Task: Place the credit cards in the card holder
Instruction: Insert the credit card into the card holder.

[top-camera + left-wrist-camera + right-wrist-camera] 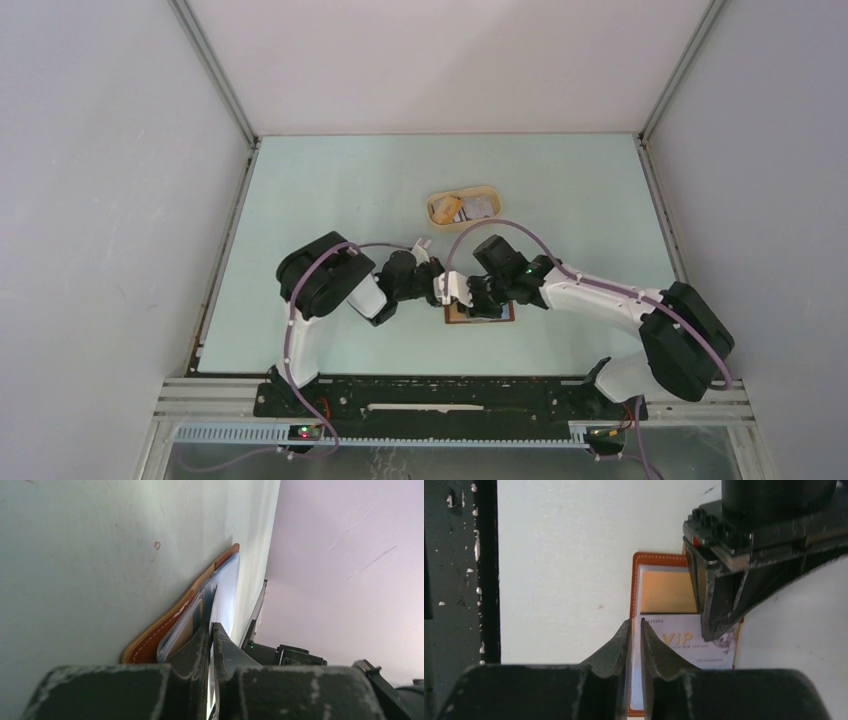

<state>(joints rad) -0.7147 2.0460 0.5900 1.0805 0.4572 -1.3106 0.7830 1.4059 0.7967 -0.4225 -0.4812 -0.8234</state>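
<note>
card holder [505, 313] mostly hidden under left claw [448, 292] and right claw [470, 299], tray [438, 212] contents too small

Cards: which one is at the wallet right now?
The white card printed VIP, lying on the open brown wallet. The other cards sit in the tan tray farther back on the table.

The left gripper [211, 628] pinches a thin, pale blue card [227, 586] edge-on between nearly closed fingers [196, 649]. The card lies against the clear pocket [181, 626] of the brown, white-stitched holder [149, 644], which rests on the pale table [100, 555].
</note>
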